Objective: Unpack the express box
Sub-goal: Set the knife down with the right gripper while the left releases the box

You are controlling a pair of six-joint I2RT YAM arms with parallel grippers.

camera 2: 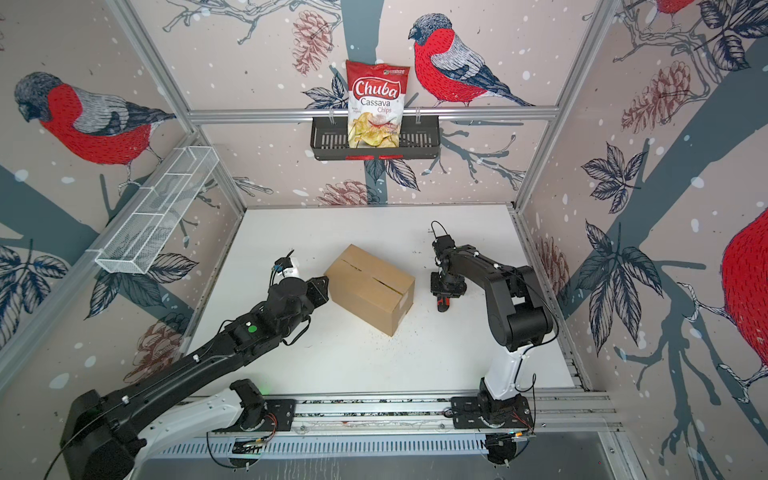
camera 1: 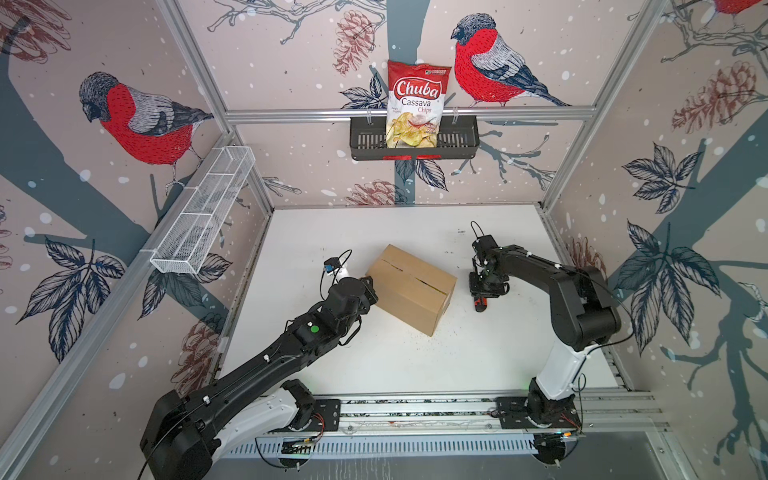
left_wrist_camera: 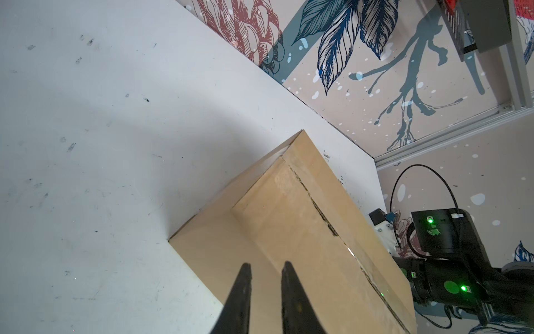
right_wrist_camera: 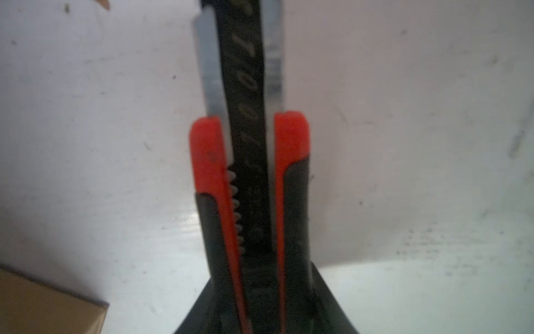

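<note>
A: Left end effector [left_wrist_camera: 265,264]?
B: Fingers a sliver apart, nothing between them, tips at the top edge of the left end of the express box [camera 1: 409,286].
A: Box position?
B: Middle of the table [camera 1: 374,374], skewed to its edges, flaps down. Top seam looks partly slit, hard to say how far.
A: Right side?
B: Right end effector [camera 1: 485,289] clamped on a red-black utility knife [right_wrist_camera: 248,173], blade out, lying flat on the table just right of the box, clear of it.
A: Risks?
B: Left side only braces one end, so a knife pull could skid or spin the box. Deep blade could nick the contents. Handle could twist in the clamp.
</note>
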